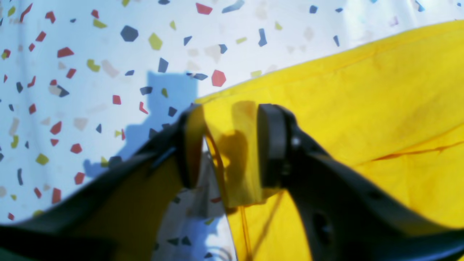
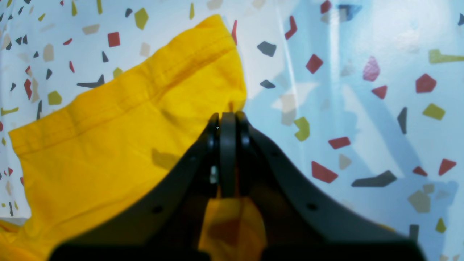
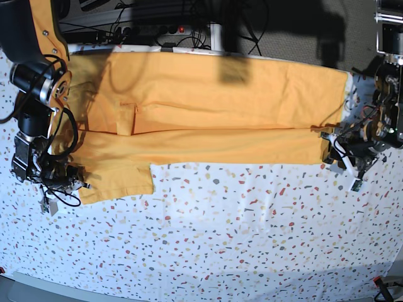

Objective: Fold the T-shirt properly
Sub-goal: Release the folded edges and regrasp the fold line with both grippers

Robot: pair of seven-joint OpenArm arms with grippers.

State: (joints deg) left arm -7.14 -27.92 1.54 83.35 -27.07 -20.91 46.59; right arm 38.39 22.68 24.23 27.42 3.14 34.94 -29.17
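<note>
Lying across the far half of the speckled tablecloth [image 3: 220, 233], one T-shirt [image 3: 208, 123], orange-yellow, folded lengthwise into a long band. Long axis running from side to side in the base view, with one end at that view's left, near the right gripper [image 3: 63, 184], and the other end at that view's right, near the left gripper [image 3: 340, 154]. Showing a horizontal fold line along the middle of the band, and one flap hanging lower at the base view's left end, with a small tab of cloth standing up near the upper left. Two grippers counted, one at each end of the shirt. Seen from the left wrist: left gripper [image 1: 232, 148] with jaws spread apart, a corner of the yellow cloth [image 1: 326, 108] standing between the two pads but not squeezed, only the one pad beside the fabric edge. Seen from the right wrist: right gripper [image 2: 227, 121] with jaws pressed together, pinching a bit of the yellow cloth [image 2: 127, 119] at its edge, some fabric visible also behind the jaws. Cannot tell any lettering on the shirt from these views.
</note>
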